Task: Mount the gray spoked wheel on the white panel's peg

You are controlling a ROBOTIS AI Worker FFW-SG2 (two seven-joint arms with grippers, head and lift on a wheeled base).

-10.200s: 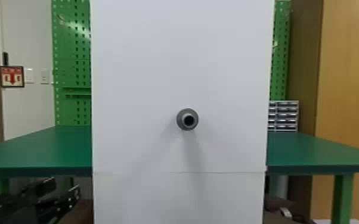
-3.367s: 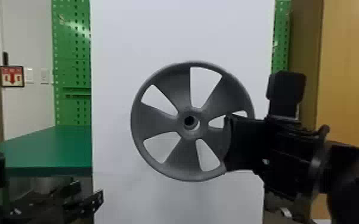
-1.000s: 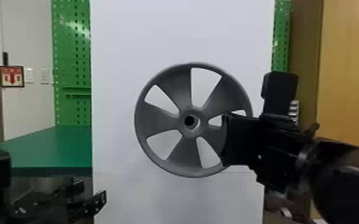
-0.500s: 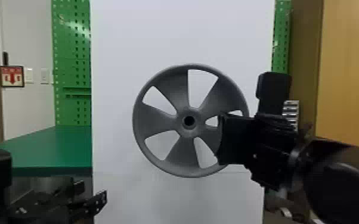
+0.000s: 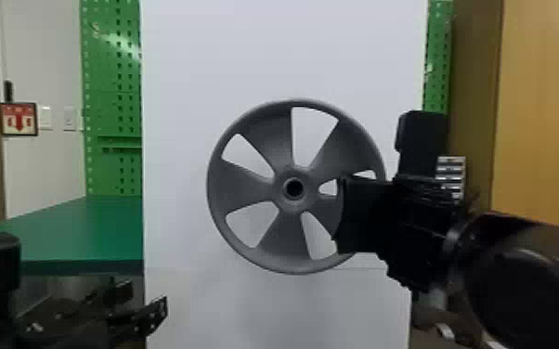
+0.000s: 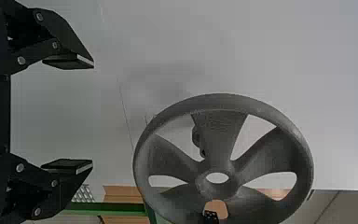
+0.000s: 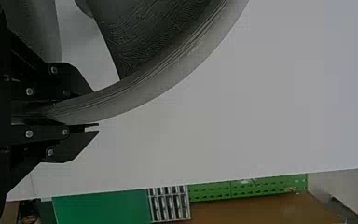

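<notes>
Wheel (image 5: 243,188), pinched near four o'clock by right gripper (image 7: 95,109), left gripper (image 6: 92,114) wide at eight, wants its hub (image 5: 295,204) centred before pushing squarely.

Free room left of the wheel (image 5: 245,188), white panel (image 5: 181,93) behind.

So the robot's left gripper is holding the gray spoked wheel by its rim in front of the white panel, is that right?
Not quite: it is the right gripper that holds the wheel by its rim in front of the white panel, as the head view shows.
</notes>
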